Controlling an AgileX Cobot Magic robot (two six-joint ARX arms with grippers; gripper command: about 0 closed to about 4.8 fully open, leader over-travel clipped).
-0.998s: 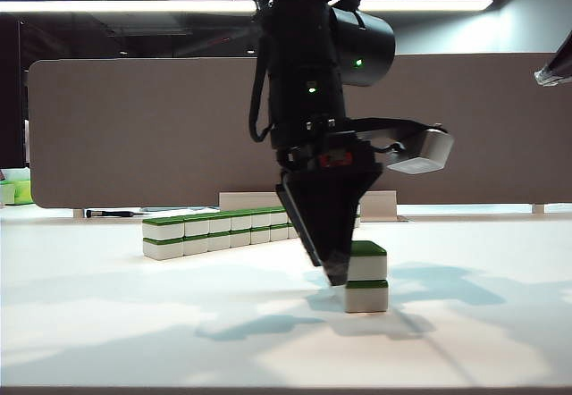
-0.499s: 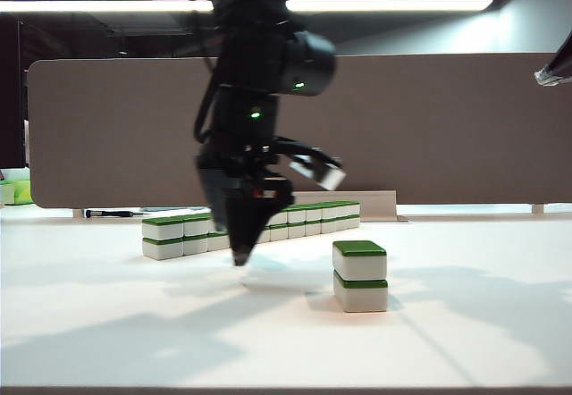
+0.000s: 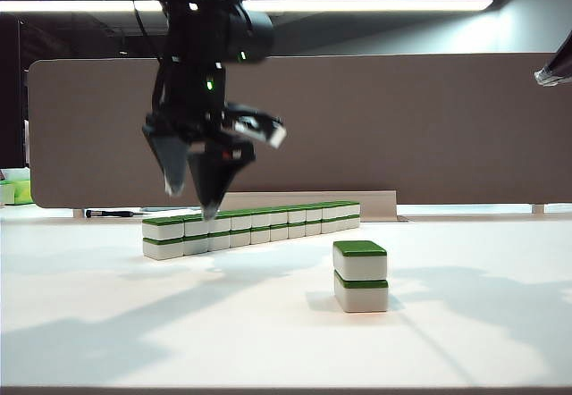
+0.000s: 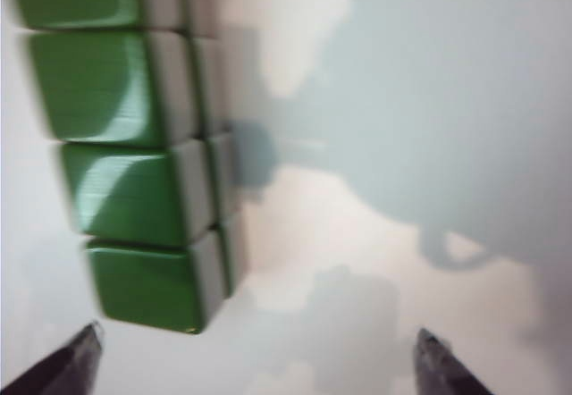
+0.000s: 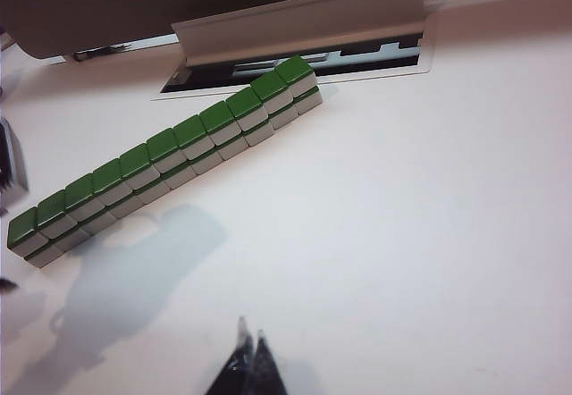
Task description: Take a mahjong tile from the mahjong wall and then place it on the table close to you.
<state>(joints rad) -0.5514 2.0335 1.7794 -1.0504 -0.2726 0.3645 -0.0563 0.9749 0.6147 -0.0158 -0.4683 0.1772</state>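
No brand, label or readable writing is seen on any object; a black-and-white printed sheet lies behind the far end of the row, but nothing on it can be made out.

The mahjong wall is laid as a long straight row, two tiles high, white blocks with green tops, on the white table in front of the brown-grey partition board. In the exterior view, the left gripper is held in the air above the near, left part of the wall, its two dark fingers spread apart with nothing between them. In the left wrist view the end tiles of the wall are seen, blurred, below and ahead of the left gripper, lying nearer to one fingertip than to the other; the tips are apart from the tiles.

A separate stack of two tiles stands on the table nearer the camera, well apart from the wall and from the left gripper.

The right gripper is held high over the table, away from the wall, and its fingertips are seen pressed together with nothing between them.
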